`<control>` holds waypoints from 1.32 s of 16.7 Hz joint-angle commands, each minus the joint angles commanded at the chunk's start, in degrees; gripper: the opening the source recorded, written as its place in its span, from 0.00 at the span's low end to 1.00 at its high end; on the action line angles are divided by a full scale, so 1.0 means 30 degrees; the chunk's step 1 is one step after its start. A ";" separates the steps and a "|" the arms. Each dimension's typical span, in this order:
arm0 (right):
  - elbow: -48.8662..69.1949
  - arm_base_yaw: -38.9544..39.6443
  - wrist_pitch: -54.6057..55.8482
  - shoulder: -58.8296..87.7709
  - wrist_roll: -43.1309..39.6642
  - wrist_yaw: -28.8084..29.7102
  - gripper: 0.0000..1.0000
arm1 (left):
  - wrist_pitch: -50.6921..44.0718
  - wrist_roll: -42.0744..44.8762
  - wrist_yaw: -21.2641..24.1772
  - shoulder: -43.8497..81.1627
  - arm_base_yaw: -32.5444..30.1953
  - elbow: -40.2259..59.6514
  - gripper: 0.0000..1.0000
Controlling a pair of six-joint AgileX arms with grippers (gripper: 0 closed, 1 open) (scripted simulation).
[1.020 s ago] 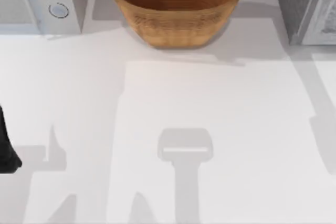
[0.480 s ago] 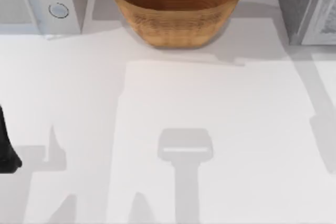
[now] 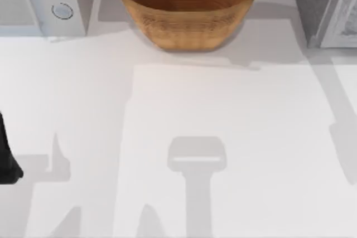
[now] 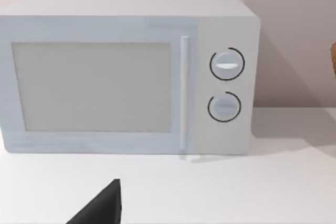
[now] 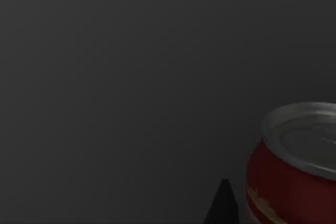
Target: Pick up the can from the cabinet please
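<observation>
The can [image 5: 294,166] is red with a silver top and stands upright in the dark inside of the cabinet [image 5: 131,77]. A dark tip of my right gripper [image 5: 223,208] pokes in right beside the can, close to its side. In the top view the grey cabinet [image 3: 326,6] stands at the table's back right corner. My left arm [image 3: 6,157] is parked at the table's left edge, and a black part of my left gripper [image 4: 102,207] shows low over the table in front of the microwave.
A white microwave [image 3: 42,1] with two dials sits at the back left, seen again as the microwave [image 4: 126,74] in the left wrist view. A woven brown basket [image 3: 187,9] stands at the back middle. The white table [image 3: 223,137] spreads open in front of them.
</observation>
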 joint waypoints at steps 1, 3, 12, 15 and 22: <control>-0.0120 0.0059 -0.0153 -0.0247 -0.0005 0.0077 0.00 | 0.0000 0.0000 0.0000 0.0000 0.0000 0.0000 1.00; -0.0641 0.0316 -0.0785 -0.1314 -0.0018 0.0332 0.00 | 0.0000 0.0000 0.0000 0.0000 0.0000 0.0000 1.00; -0.4089 0.2110 -0.5115 -0.9279 -0.0013 0.1958 0.00 | 0.0000 0.0000 0.0000 0.0000 0.0000 0.0000 1.00; -0.4283 0.2210 -0.5359 -0.9613 -0.0013 0.2052 0.00 | 0.0000 0.0000 0.0000 0.0000 0.0000 0.0000 1.00; -0.6228 0.1772 -0.4593 -1.1165 -0.0001 0.1820 0.00 | 0.0000 0.0000 0.0000 0.0000 0.0000 0.0000 1.00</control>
